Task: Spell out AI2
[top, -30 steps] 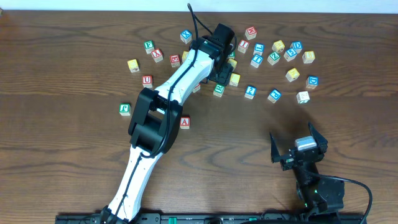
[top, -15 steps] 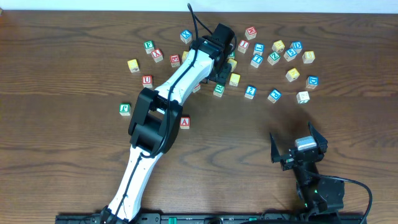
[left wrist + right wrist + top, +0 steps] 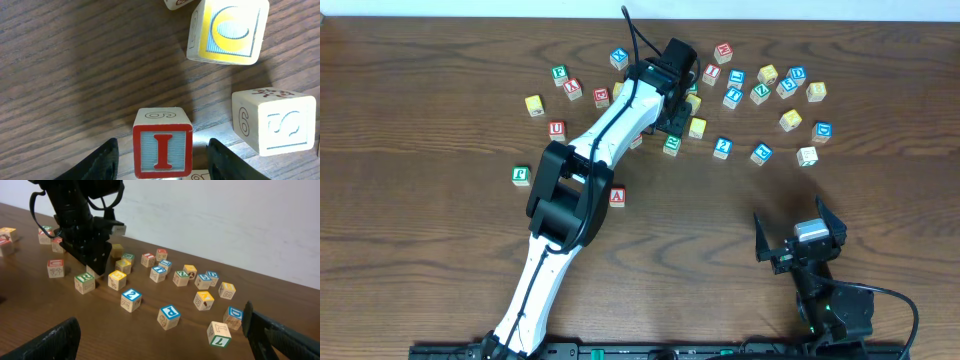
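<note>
The I cube, red-framed with a red letter on a pale face, sits flat on the desk among the scattered cubes at the far side. From above it is hidden under the left arm's wrist. The left tool straddles it, with one of its fingers on each side. A sliver of bare desk shows between each finger and the cube, so the tool is spread around it and not yet pinching.

It looks like a small wooden block, so it should be light, stiff and hard to damage. Its flat square sides suit a two-finger hold, though the painted faces may be a little slick. The best hold is probably square on the two opposite side faces that the fingers already face, centred so the cube cannot twist as they close.

In the wrist view a pale cube marked S lies just beside it on the right, close to that finger, and could get nudged. A yellow cube lies farther ahead.

The A cube stands alone nearer the robot, beside the left arm and well apart from the scatter. The blue-framed 2 cube lies at the scatter's near edge. The right tool is spread wide and holds nothing, at the near right of the desk, well apart from every cube.
</note>
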Available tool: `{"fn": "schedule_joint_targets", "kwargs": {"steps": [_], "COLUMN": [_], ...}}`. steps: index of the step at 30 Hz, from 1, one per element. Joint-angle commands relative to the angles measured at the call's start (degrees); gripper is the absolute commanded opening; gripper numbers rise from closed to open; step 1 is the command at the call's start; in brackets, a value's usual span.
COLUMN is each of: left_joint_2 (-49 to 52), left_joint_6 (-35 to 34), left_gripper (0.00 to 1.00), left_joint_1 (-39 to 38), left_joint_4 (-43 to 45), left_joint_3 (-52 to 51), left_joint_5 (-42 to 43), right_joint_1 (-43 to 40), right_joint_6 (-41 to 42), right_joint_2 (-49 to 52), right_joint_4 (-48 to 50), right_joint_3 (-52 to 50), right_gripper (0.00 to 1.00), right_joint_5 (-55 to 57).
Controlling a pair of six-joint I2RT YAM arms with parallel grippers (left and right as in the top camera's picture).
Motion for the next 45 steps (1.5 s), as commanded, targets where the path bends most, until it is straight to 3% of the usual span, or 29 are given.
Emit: {"fn": "schedule_joint_targets", "kwargs": {"steps": [1,24,45], "left_joint_2": [1.7,1.7,1.7], "left_joint_6": [1.4,1.4,1.4], "left_gripper": [0.55,0.52,0.37], "left_joint_1": [0.3,0.3,0.3], "left_joint_4": [-0.1,0.9,1.0], "left_joint_3": [0.7,0.7,0.7], "left_joint_5": [0.5,0.6,0.6], "right_joint_1": [-0.6,-0.6,-0.6], "right_joint_6": [0.7,0.7,0.7], "right_joint_2": [-0.3,-0.3,-0.3], "right_joint_4": [-0.2,-0.2,-0.2], "right_joint_3": [-0.1,-0.1,-0.1], "right_gripper": [0.99,0.99,0.99], "right_joint_5": [0.1,0.1,0.1]}}
